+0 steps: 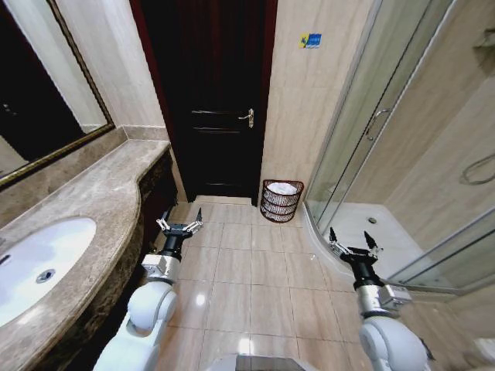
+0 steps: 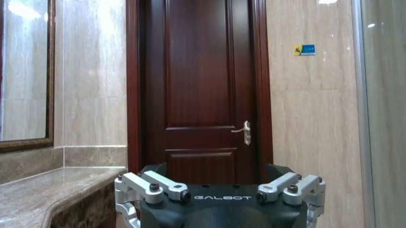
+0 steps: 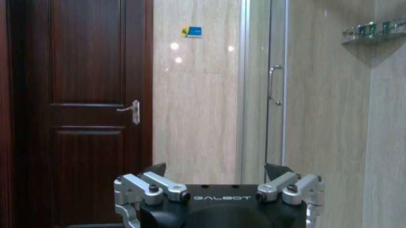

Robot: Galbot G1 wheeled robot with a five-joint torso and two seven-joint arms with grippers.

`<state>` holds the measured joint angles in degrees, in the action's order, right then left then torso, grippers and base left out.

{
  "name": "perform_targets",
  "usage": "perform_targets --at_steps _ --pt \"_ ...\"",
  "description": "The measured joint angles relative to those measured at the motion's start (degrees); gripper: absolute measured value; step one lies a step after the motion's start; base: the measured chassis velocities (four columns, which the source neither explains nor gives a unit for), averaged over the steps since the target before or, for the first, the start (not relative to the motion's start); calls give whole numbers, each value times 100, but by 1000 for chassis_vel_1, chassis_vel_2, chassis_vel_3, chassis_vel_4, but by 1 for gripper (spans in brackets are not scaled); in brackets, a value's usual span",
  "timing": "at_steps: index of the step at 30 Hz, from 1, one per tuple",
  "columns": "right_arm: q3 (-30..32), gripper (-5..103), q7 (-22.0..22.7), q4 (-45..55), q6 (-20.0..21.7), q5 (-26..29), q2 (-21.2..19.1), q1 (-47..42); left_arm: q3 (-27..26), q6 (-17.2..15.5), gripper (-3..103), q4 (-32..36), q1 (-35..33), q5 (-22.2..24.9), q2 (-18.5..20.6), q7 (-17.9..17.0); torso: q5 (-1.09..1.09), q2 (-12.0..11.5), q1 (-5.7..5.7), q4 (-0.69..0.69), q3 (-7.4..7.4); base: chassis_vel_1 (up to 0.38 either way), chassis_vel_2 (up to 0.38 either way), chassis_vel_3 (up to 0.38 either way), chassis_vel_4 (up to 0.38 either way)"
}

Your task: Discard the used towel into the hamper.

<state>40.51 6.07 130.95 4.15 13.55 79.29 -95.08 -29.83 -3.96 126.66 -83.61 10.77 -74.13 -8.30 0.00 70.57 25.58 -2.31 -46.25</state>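
Both arms are raised low in front of the robot over the tiled floor (image 1: 247, 270), each empty: the left gripper (image 1: 179, 225) with fingers spread apart beside the bench (image 1: 93, 201), the right gripper (image 1: 353, 246) also spread, near the shower enclosure (image 1: 363, 154). Ahead of and between the two grippers, well apart from both, the hamper (image 1: 281, 201) stands against the wall right of the dark door (image 1: 213, 93), with a white towel (image 1: 283, 188) inside.

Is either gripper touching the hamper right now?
Apart. The head view shows the left gripper and right gripper raised with jaws open over bare floor tiles and the shower tray respectively, well short of the hamper by the door.
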Motion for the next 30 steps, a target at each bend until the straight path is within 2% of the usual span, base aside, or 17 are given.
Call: perform_targets --at_steps 30 --pt "0 100 0 0 0 0 0 0 0 0 100 0 0 -1 0 0 0 0 0 0 0 0 0 0 0"
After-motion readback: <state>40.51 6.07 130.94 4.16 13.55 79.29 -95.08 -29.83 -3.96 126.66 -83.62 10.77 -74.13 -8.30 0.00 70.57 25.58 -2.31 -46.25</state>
